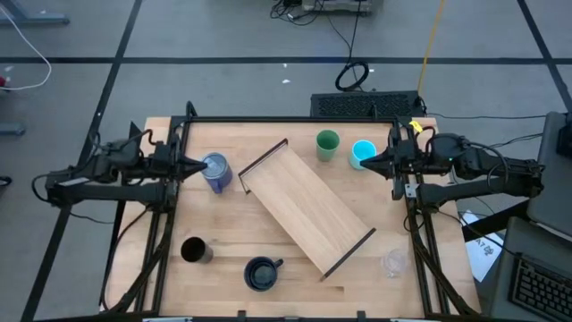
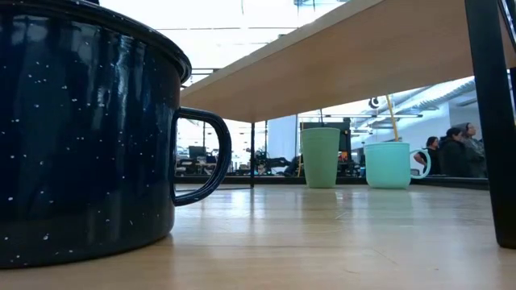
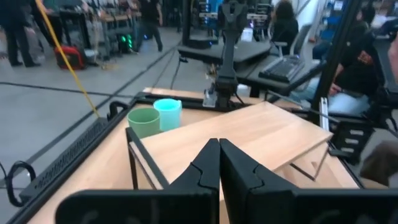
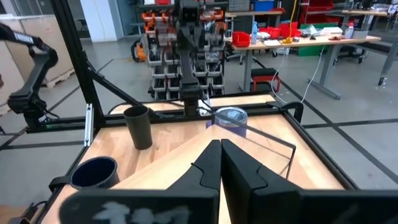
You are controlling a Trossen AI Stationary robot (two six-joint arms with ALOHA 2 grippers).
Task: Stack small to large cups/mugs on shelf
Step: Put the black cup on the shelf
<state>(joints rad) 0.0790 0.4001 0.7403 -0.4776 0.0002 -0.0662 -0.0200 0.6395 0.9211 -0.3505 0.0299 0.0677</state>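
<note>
The light-wood shelf (image 1: pixel 307 207) lies slantwise on the table's middle, resting on its dark end brackets (image 2: pixel 492 121). Around it stand the green cup (image 1: pixel 327 146), cyan mug (image 1: pixel 362 153), bluish-purple tumbler (image 1: pixel 215 172), black cup (image 1: pixel 194 250), navy mug (image 1: pixel 261 273) and clear glass cup (image 1: pixel 393 263). My left gripper (image 1: pixel 198 166) is shut and sits at the table's left edge, with its tip high above the table. My right gripper (image 1: pixel 369 162) is also shut, at the right edge high above the table. The wrist views show both pairs of fingertips (image 3: pixel 219 149) (image 4: pixel 220 149) closed together. My left gripper's shut tip is in the air, well higher than the tumbler (image 4: pixel 230 117). It does not touch it.
The navy mug (image 2: pixel 81 137) fills the low view's left, with the shelf's underside (image 2: pixel 347 56) above. Bare tabletop (image 1: pixel 223 224) lies between the shelf and the near cups. People (image 2: pixel 455 149) are in the room beyond the table's far edge.
</note>
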